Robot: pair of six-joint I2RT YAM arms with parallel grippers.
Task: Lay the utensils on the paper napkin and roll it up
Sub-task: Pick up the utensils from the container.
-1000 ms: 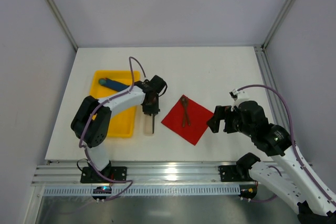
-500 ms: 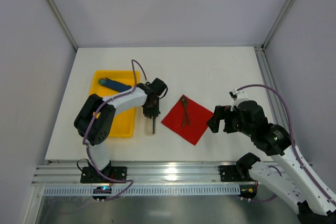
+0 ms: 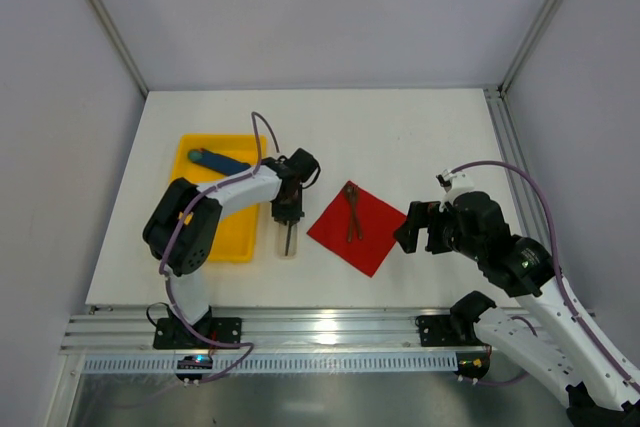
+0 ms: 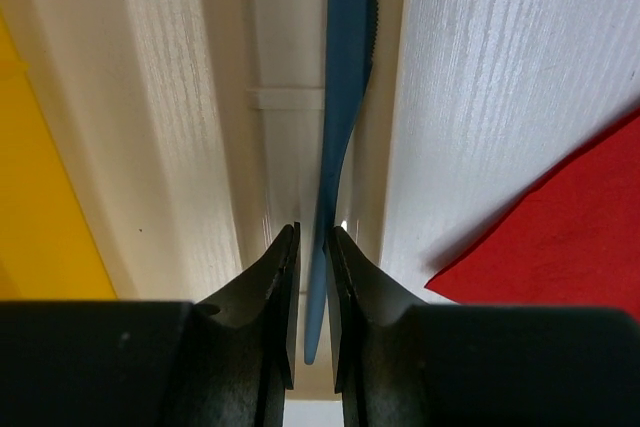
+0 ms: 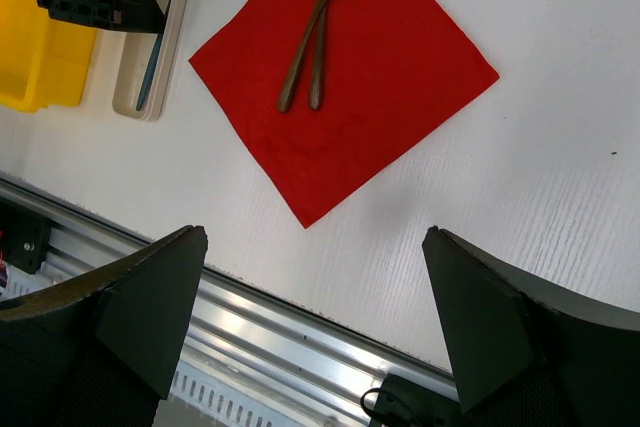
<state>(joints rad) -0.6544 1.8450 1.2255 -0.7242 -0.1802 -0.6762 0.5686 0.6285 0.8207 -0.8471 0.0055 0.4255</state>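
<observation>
— Starting with the biggest: seeing what on the white desk [image 3: 420, 137]?

— Finding a yellow tray [image 3: 232, 240] at the left, with a blue stick [image 3: 215, 160] lying in its far end. Then spotting the paper napkin [image 3: 372, 242], spread flat near the middle of the desk, with one corner toward the near edge.

— Checking the right end effector [image 5: 315, 237]?

— Hovering just right of the napkin, fingers spread as wide as can be, gripping nothing.

— And the left end effector [image 4: 311, 247]?

— Poised over a pale narrow holder [image 3: 279, 250] standing between tray and napkin, just beside the tray. Narrowed to a slit astride the handle of a blue knife [image 4: 345, 47] that lies along that holder. Cannot tell whether pressing on the handle or merely flanking it.

— Locating the utensils [image 5: 305, 42]?

— Resting on the far half of the napkin: two slim wooden pieces lying close together, seemingly crossing partway along.

— Judging progress, then?

— Partway, by the look of it. Done: wooden pieces laid on the red sheet. Probably left: lifting the knife out of its holder, setting it beside the other two, then rolling the napkin around the lot. No fold or curl showing anywhere on the sheet yet.
</observation>
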